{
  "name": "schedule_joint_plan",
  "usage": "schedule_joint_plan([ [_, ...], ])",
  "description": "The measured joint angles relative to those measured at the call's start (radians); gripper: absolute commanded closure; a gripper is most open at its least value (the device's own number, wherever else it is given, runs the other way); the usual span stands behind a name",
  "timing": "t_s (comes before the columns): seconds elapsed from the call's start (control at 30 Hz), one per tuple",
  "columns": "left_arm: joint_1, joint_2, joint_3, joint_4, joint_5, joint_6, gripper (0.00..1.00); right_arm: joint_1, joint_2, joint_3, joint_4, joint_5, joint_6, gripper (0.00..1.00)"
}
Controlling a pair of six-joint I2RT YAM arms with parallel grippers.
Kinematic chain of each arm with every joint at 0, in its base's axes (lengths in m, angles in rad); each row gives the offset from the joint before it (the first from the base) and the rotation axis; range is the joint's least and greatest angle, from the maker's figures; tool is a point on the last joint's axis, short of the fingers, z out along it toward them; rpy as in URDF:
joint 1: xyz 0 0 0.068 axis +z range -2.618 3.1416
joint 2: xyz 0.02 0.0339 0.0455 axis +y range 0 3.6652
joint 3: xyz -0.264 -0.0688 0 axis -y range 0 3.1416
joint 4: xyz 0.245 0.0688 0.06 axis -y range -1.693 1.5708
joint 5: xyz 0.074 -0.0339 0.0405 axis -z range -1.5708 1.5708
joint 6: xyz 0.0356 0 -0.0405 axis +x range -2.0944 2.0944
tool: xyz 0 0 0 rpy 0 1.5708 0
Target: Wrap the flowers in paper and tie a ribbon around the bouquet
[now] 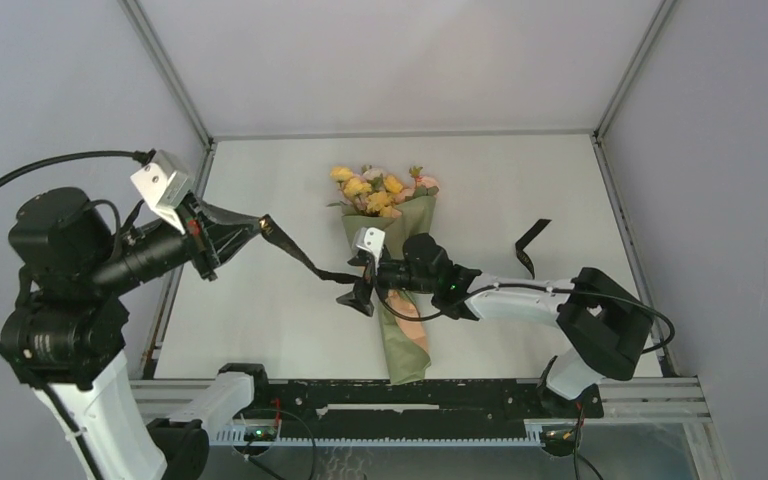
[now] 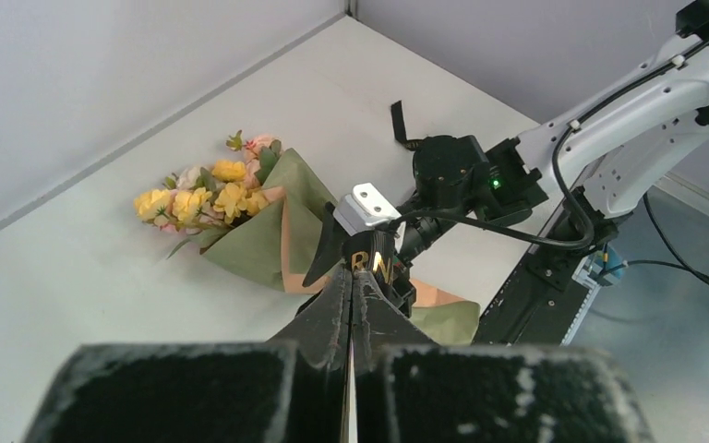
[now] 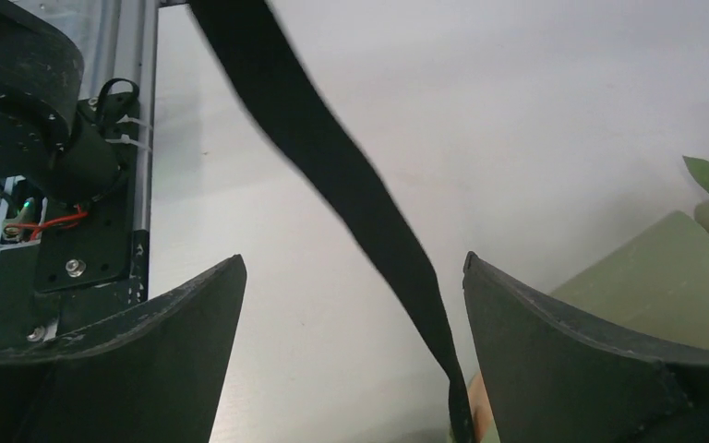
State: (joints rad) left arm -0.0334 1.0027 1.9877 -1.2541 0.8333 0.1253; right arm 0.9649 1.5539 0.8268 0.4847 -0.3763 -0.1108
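Clamped shut, the left gripper [image 1: 248,229] is tensioning the ribbon [image 1: 300,256] — presenting it between the wide-open, empty jaws of the right gripper [image 1: 364,291].

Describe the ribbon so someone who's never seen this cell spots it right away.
On the white table, find the bouquet lying in the middle. The ribbon is the black strip stretched from the bouquet's waist up to the shut left fingers. It is flat and wide, unlike the round black cables on the arms.
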Motion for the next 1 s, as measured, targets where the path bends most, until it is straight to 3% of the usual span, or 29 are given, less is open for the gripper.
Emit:
schedule_joint_plan([
  [0.13,0.0,-0.017,0.052,-0.014,-0.033,-0.021,1.0,0.006,0.03,0.001,0.047,-0.031,0.0,0.04],
  [0.2,0.0,-0.017,0.081,-0.012,-0.048,-0.032,1.0,0.006,0.054,0.004,0.065,-0.034,0.0,0.1],
  [0.23,0.0,-0.017,0.091,-0.013,-0.053,-0.04,1.0,0.006,0.066,0.011,0.066,-0.034,0.001,0.24],
  [0.3,0.0,-0.017,0.1,-0.013,-0.061,-0.053,1.0,0.005,0.09,0.032,0.066,-0.034,0.009,0.75],
  [0.33,0.0,-0.017,0.102,-0.013,-0.065,-0.059,1.0,0.005,0.097,0.04,0.068,-0.035,0.005,0.87],
  [0.4,0.0,-0.017,0.102,-0.014,-0.075,-0.068,1.0,0.005,0.1,0.053,0.067,-0.031,0.022,0.99],
  [0.47,0.0,-0.021,0.09,-0.012,-0.103,-0.068,0.93,0.005,0.093,0.056,0.065,-0.017,0.043,1.0],
  [0.53,0.0,-0.061,-0.008,0.009,-0.15,-0.051,0.66,0.002,0.072,0.055,0.039,0.005,0.07,1.0],
  [0.6,0.0,-0.146,-0.216,0.048,-0.19,0.011,0.41,-0.006,0.024,0.048,0.0,0.029,0.115,1.0],
  [0.67,0.0,-0.242,-0.465,0.048,-0.236,0.121,0.28,-0.013,-0.032,0.046,-0.04,0.053,0.166,1.0],
  [0.8,-0.013,-0.367,-0.903,-0.008,-0.35,0.447,0.23,-0.021,-0.129,0.046,-0.122,0.108,0.291,1.0],
  [0.87,-0.087,-0.44,-1.033,-0.044,-0.39,0.634,0.32,-0.029,-0.157,0.046,-0.201,0.151,0.398,1.0],
  [0.93,-0.194,-0.469,-1.051,0.021,-0.41,0.598,0.32,-0.034,-0.156,0.045,-0.243,0.162,0.455,1.0],
  [1.0,-0.336,-0.456,-1.085,0.136,-0.41,0.544,0.27,-0.04,-0.156,0.045,-0.275,0.166,0.491,1.0],
])
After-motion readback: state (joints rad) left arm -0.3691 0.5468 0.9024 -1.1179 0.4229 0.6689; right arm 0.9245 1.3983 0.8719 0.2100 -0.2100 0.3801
